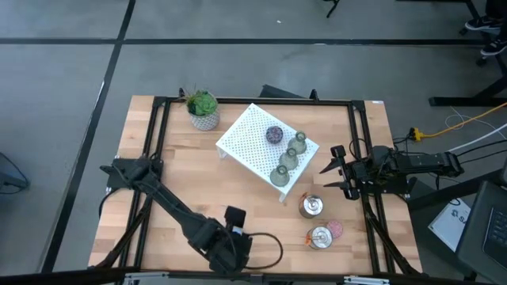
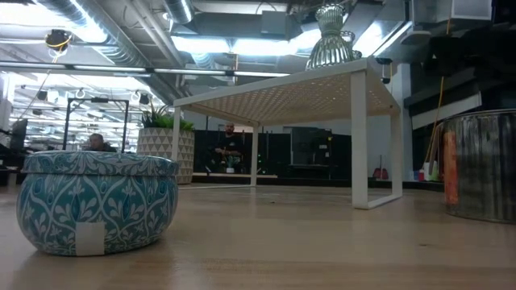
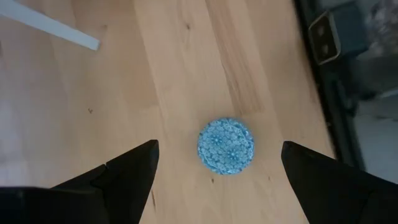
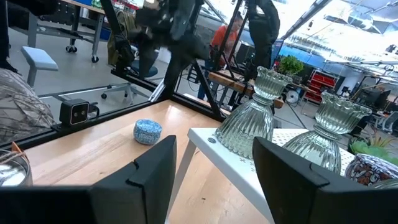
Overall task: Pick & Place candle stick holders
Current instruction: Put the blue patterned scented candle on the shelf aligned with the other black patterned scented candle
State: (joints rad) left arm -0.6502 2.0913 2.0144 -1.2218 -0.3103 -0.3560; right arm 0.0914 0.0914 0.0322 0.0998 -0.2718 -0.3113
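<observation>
While 4 holders are set on the white stand (image 1: pixel 257 142), 4 remain off it.
The blue holder (image 3: pixel 226 145) is framed by the wide-spread left gripper (image 3: pixel 217 165); the right gripper (image 1: pixel 333 168), empty and part-open, is parked beside the stand.

Robotics lab or workshop: exposed ducts (image 2: pixel 97 24) and strip lights (image 2: pixel 201 42) overhead, grey concrete floor (image 1: pixel 63 79), workbenches (image 4: pixel 68 12), cables (image 1: pixel 467 127), seated person (image 2: pixel 230 149) behind black-framed wooden table (image 1: pixel 182 182).

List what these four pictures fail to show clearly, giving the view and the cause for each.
- Blue candle holder: hidden in the high view by the left arm.
- Silver candle holder: cut by the low view's edge.
- Pink candle holder: too small in the high view to show its shape.
</observation>
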